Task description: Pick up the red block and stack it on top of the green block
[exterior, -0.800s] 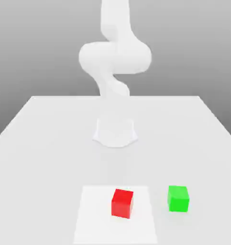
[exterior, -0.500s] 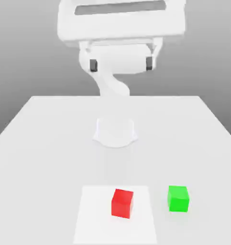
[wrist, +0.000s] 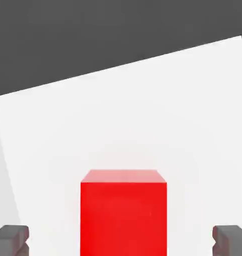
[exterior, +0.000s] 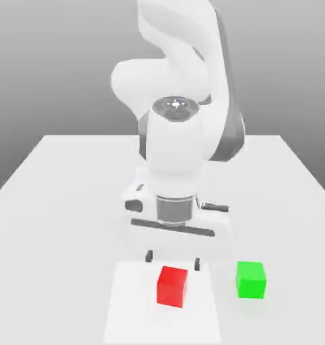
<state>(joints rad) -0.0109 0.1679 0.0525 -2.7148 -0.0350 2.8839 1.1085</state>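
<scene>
The red block (exterior: 172, 286) rests on a white square patch of the table, near the front of the exterior view. To its right in the exterior view stands the green block (exterior: 251, 279), apart from it. My gripper (exterior: 173, 260) hangs open just behind and slightly above the red block, its two dark fingertips (exterior: 149, 257) spread wider than the cube. In the hand view the red block (wrist: 124, 212) sits between the two grey fingertips (wrist: 10, 239), and nothing is held.
The white table (exterior: 64, 202) stretches wide around the blocks. My arm's body and base (exterior: 175, 155) stand at the table's middle, behind the blocks. The white patch (exterior: 128, 303) under the red block lies flat.
The arm has swung down from high above the table, bringing the open gripper low, right behind the red block. Neither block has moved.
</scene>
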